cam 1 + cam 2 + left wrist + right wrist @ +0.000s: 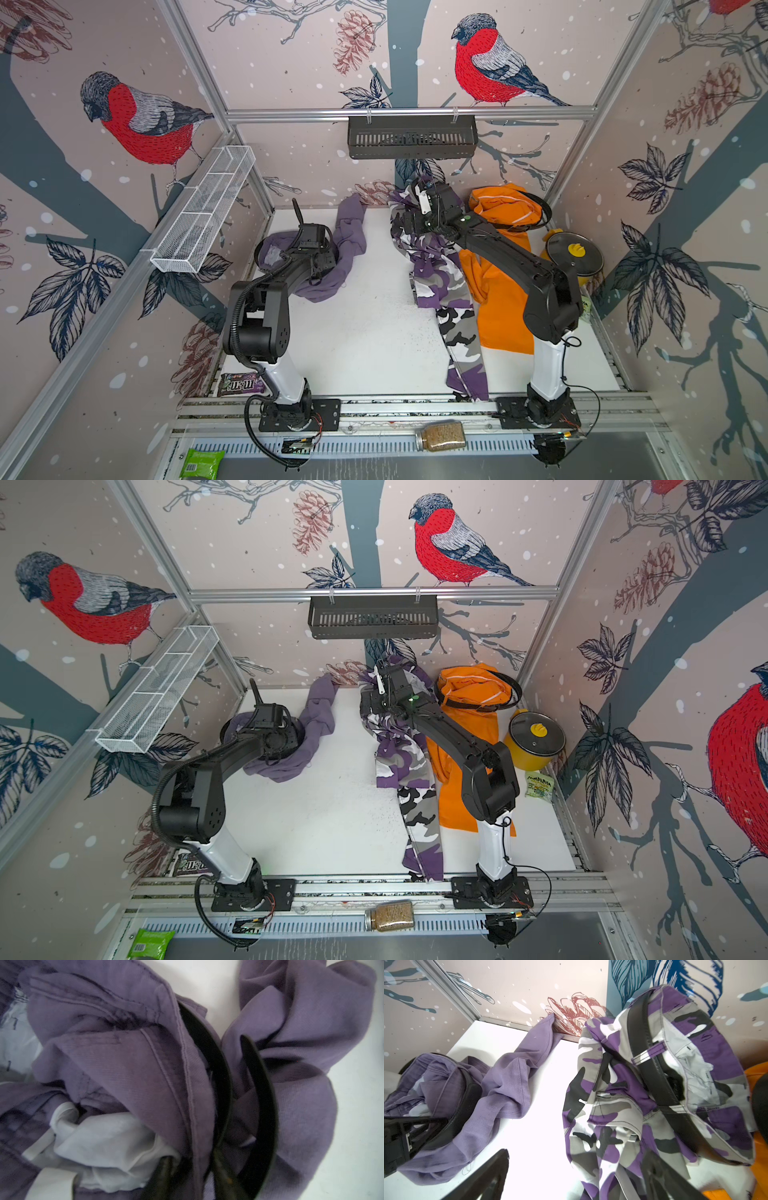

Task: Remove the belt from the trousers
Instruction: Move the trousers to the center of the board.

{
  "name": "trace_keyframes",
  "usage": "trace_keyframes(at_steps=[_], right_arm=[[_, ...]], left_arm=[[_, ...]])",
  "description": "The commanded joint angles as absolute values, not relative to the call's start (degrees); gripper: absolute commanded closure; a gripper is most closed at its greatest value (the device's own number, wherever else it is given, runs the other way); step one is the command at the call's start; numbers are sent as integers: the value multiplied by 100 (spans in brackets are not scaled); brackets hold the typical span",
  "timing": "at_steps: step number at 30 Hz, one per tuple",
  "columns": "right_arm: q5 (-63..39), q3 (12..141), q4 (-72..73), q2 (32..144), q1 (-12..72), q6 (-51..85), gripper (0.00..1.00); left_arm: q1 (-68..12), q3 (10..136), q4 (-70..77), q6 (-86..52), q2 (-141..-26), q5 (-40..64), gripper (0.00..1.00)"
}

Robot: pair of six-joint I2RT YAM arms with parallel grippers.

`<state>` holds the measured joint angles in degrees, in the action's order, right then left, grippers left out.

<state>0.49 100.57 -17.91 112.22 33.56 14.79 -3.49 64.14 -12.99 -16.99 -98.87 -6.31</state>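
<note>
While right gripper (577, 1153) gapes, left gripper (194, 1169) pinches belt (209, 1043).

This was a robot test booth in a lab, not a home. An aluminium frame (409, 113) boxed in a white table (365, 332), and its panels carried printed wallpaper (141, 120) (bullfinches, pine cones, leaves). Two robot arms (257, 316) were bolted to a metal rail (415, 406) along the bottom of both top views, trailing a black cable hose (235, 316). A wire basket (203, 208) at the upper left and a black basket (411, 137) at the top centre hung from the frame. Trousers (498, 307), a pot (575, 253) and a jar (441, 435) lay about.
</note>
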Motion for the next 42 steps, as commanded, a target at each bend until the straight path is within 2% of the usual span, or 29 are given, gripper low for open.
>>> trace_keyframes(at_steps=[1, 7, 15, 22, 28, 29, 30, 31, 32, 37, 42], right_arm=[[137, 9804, -1790, 11003, 3349, 1441, 1], [73, 9249, -1482, 10671, 3296, 1551, 0], [-43, 9150, -1373, 10554, 3299, 1580, 1], [-109, 9078, -1441, 10321, 3141, 1597, 0], [-155, 8446, -1387, 9660, 2620, 1768, 1], [-179, 8347, -1367, 9582, 2550, 1762, 0], [-206, 8261, -1362, 9511, 2478, 1728, 0], [-215, 8198, -1391, 9466, 2437, 1696, 1], [-233, 8170, -1433, 9447, 2425, 1667, 0], [-492, 8261, -1588, 9495, 2701, 1530, 1], [-541, 8558, -1783, 9873, 3312, 1390, 1]], left_arm=[[-339, 6566, -1375, -1827, -9642, -436, 100], [-358, 6826, -1520, -1784, -9074, -9, 100], [-453, 7038, -1707, -1562, -8623, 549, 100], [-1603, 8251, -2459, -1455, -8626, 717, 100], [-2828, 8615, -2326, -1893, -9216, 1312, 100], [-2917, 8726, -2382, -1904, -9355, 1452, 86], [-2963, 8855, -2468, -1940, -9481, 1644, 54], [-2983, 8941, -2502, -1968, -9512, 1772, 35], [-2988, 8942, -2477, -1982, -9445, 1796, 26], [-2933, 8376, -2077, -1759, -8518, 1135, 8], [-2303, 7599, -2182, -2007, -7856, 970, 4]])
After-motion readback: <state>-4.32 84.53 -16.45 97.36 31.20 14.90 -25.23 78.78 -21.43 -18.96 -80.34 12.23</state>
